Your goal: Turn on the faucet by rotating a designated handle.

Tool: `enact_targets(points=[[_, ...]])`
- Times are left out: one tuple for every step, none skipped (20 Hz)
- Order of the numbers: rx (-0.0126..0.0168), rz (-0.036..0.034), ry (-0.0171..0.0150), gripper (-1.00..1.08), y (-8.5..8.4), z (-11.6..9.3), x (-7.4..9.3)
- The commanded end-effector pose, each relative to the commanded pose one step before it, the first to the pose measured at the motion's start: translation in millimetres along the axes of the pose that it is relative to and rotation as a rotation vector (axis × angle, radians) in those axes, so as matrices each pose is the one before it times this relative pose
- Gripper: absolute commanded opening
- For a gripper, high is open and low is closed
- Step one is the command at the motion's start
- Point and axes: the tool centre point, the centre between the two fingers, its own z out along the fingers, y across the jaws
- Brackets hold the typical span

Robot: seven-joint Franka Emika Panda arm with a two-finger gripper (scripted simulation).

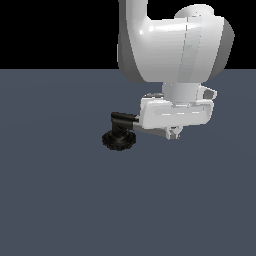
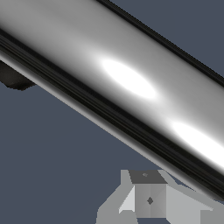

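Note:
The faucet (image 1: 119,140) has a black ribbed round base and a short black stem on the grey floor. Its grey handle (image 1: 136,125) runs from the stem toward the exterior view's right and is mostly hidden behind my white hand. My gripper (image 1: 173,133) hangs low at the far end of the bar, its fingers together with nothing between them. In the wrist view the shiny handle (image 2: 131,83) crosses the picture diagonally, very close. The gripper (image 2: 148,199) sits just beside it, touching or nearly so. A black piece of the faucet (image 2: 13,78) peeks from under the bar.
The large white arm (image 1: 175,45) towers over the faucet and hides the floor behind it. Flat dark grey floor (image 1: 60,200) spreads all around.

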Motion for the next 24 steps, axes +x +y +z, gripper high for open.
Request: enact_targets(points=[[0.00045,-0.01992,0.00347,-1.0,-2.28,1.65,13.55],[-0.00002,0.00047,-0.00012,-1.0,2.53,0.08,2.48],[-0.00002,0.00047,-0.00012,-1.0,2.52,0.08,2.47],[0.0,0.0,0.0,-1.0,2.29,0.03,2.56],[-0.00002,0.00047,-0.00012,-1.0,2.5,0.08,2.45],[0.0,0.0,0.0,-1.0,2.27,0.02,2.54],[-0.00003,0.00067,-0.00016,-1.0,2.58,0.1,2.39],[0.0,0.0,0.0,-1.0,2.24,0.02,2.52],[-0.00002,0.00047,-0.00012,-1.0,2.46,0.07,2.41],[0.0,0.0,0.0,-1.0,2.22,0.02,2.5],[-0.00002,0.00047,-0.00012,-1.0,2.44,0.07,2.38],[-0.00002,0.00047,-0.00012,-1.0,2.43,0.07,2.37],[0.0,0.0,0.0,-1.0,2.19,0.02,2.47],[-0.00002,0.00047,-0.00012,-1.0,2.41,0.07,2.35],[0.0,0.0,0.0,-1.0,2.16,0.02,2.44],[-0.00002,0.00047,-0.00012,-1.0,2.39,0.07,2.32],[-0.00002,0.00047,-0.00011,-1.0,2.38,0.07,2.31],[0.0,0.0,0.0,-1.0,2.13,0.02,2.41],[-0.00002,0.00047,-0.00011,-1.0,2.36,0.07,2.28],[0.0,0.0,0.0,-1.0,2.1,0.02,2.38],[-0.00002,0.00047,-0.00011,-1.0,2.33,0.07,2.26],[0.0,0.0,0.0,-1.0,2.07,0.02,2.36],[-0.00002,0.00047,-0.00011,-1.0,2.31,0.07,2.23],[-0.00002,0.00047,-0.00011,-1.0,2.3,0.07,2.22]])
